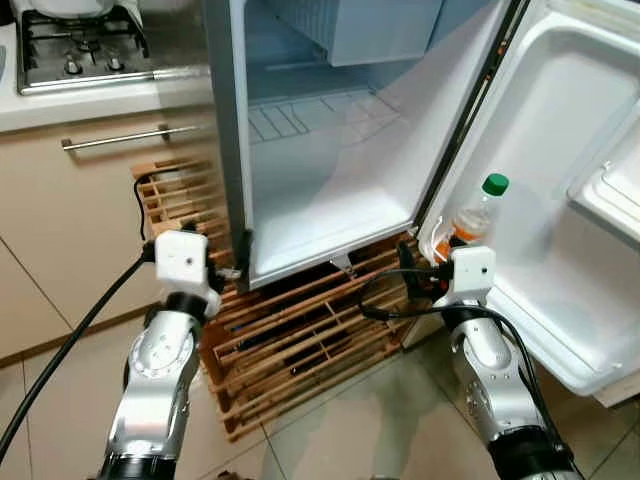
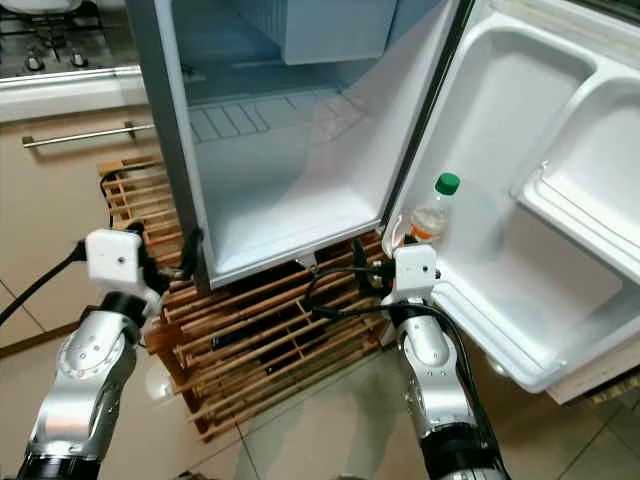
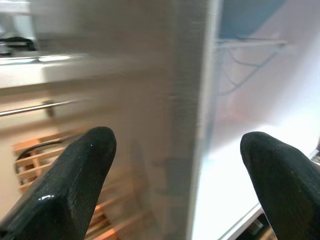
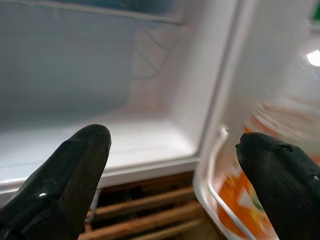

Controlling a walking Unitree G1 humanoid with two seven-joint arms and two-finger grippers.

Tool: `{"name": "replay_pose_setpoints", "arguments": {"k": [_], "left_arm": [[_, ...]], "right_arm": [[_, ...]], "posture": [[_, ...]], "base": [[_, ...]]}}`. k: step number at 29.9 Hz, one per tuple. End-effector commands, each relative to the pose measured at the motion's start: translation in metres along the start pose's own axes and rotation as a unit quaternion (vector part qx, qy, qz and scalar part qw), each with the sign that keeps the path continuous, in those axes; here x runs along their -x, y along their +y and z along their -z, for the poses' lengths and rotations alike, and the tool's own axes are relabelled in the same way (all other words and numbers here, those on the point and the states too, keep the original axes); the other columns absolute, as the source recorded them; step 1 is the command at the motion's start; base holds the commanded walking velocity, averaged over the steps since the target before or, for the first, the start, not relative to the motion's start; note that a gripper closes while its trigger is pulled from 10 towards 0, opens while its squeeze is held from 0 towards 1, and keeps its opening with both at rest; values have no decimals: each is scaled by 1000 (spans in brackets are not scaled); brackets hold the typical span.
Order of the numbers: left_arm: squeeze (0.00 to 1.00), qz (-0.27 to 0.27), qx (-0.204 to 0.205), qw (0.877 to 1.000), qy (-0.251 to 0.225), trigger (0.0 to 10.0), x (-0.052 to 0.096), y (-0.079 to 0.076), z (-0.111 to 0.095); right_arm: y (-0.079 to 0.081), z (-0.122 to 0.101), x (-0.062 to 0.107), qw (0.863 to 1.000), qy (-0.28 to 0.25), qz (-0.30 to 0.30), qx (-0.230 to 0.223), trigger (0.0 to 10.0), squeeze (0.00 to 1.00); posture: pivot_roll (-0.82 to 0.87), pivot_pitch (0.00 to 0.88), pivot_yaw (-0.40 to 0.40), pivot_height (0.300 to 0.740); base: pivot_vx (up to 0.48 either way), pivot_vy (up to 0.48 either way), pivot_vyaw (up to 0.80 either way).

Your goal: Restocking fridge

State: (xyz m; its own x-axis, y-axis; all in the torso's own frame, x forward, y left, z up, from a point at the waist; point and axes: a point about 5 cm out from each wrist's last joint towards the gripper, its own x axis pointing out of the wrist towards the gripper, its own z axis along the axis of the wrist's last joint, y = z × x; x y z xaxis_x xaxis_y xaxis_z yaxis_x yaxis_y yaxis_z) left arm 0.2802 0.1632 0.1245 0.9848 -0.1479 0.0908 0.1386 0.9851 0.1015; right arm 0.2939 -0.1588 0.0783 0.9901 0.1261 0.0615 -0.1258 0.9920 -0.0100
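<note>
Orange-labelled bottle stands half-hidden behind right claw.

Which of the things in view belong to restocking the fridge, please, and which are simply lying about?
Belonging to the job:
- fridge, door open
- green-capped bottle standing in the lower door shelf
- left gripper, open, at the fridge's front edge
- right gripper, open, beside the bottle

Just lying about:
- wooden slatted rack under the fridge
- gas hob
- drawer handle
</note>
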Motion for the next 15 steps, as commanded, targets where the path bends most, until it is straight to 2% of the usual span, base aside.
{"name": "replay_pose_setpoints", "arguments": {"k": [1,4,7,15], "left_arm": [[0,13,-3,1000,10,10000,-1,-4,4],[0,13,3,1000,14,10000,-2,-7,7],[0,16,18,999,23,10000,-5,-16,10],[0,18,28,999,21,10000,-10,-21,9]], "right_arm": [[-6,5,5,1000,8,15,-12,10000,0],[-5,9,8,1000,13,16,-12,10000,0],[-5,12,9,999,20,24,-20,10000,0],[-7,10,6,999,21,27,-18,10000,0]], "posture": [[-99,0,-43,740],[-105,0,-39,740],[-109,0,-39,740],[-121,0,-32,740]], "base": [[0,0,0],[0,0,0],[-287,0,0],[-347,0,0]]}}
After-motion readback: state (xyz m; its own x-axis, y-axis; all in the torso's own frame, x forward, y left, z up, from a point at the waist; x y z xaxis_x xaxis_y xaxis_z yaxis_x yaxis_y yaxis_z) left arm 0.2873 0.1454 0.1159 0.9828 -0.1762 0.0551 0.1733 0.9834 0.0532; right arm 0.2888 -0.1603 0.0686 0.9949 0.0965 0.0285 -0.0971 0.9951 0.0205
